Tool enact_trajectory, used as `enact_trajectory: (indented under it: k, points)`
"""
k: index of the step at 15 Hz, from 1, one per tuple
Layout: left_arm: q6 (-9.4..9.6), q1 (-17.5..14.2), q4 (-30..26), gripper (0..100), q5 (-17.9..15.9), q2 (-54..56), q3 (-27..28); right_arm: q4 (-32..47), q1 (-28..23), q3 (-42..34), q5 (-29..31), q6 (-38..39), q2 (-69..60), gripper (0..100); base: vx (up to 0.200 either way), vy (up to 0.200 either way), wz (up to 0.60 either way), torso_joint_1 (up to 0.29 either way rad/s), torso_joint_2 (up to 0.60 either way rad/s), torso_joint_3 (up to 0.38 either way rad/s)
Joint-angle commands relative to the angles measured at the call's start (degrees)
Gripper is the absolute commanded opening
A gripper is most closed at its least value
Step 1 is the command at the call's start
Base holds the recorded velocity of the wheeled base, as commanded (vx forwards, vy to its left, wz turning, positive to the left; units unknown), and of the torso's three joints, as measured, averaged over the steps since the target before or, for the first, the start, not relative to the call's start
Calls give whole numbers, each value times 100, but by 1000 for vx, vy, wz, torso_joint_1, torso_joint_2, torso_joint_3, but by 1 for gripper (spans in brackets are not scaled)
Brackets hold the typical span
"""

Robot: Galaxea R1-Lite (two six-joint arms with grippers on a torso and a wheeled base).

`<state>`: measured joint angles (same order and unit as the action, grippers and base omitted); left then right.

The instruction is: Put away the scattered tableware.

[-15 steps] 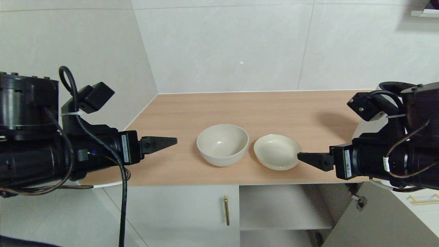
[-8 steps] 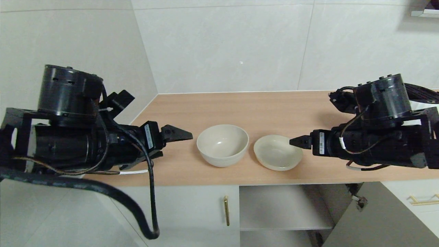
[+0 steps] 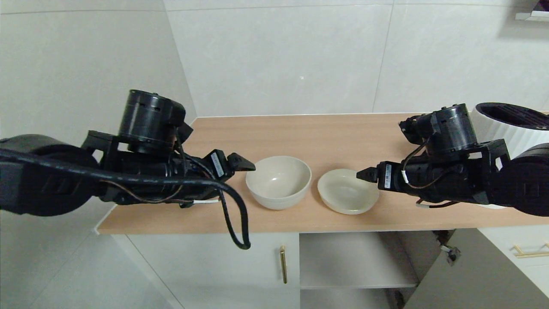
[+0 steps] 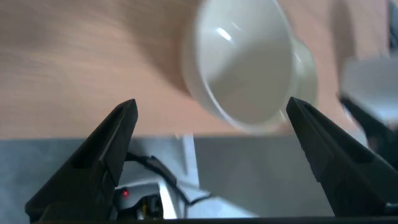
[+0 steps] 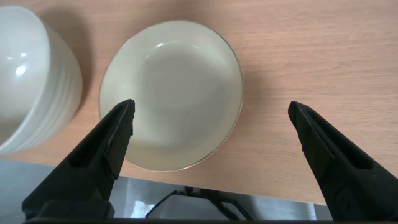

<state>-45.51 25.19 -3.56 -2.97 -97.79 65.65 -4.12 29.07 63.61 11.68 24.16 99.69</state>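
Slide open left gripper (image 3: 248,165) over the bowl (image 3: 278,182) rim, open right gripper (image 3: 363,175) over the dish (image 3: 345,192) rim; squeeze gently.

wooden counter (image 3: 343,128) above a gold-handled cabinet (image 3: 206,257); ribbed white vessel (image 3: 524,134), perhaps a pot.

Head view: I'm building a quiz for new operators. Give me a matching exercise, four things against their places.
Things:
1. bowl
2. dish
3. ribbed pot
4. handle

Places:
A. on the cabinet door under the counter
B. at the counter's far right end
C. mid-counter, left of its neighbour
D. mid-counter, right of its neighbour

Pairs: 1-C, 2-D, 3-B, 4-A
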Motion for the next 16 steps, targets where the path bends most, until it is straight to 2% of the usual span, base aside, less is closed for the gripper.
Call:
enact_trajectory:
  k: [1,8,9,16]
  points:
    - [-204,74,4,100,245,-645,256,-1,2,-7,1,1,24,100,0,0,0,0,0,0]
    - [-204,74,101,100,236,-750,247,-1,2,-15,63,-8,24,100,0,0,0,0,0,0]
    - [-204,83,101,0,227,-750,247,-1,2,-15,63,-8,24,100,0,0,0,0,0,0]
    - [-213,83,101,0,245,-759,247,-1,2,-15,71,-8,15,100,0,0,0,0,0,0]
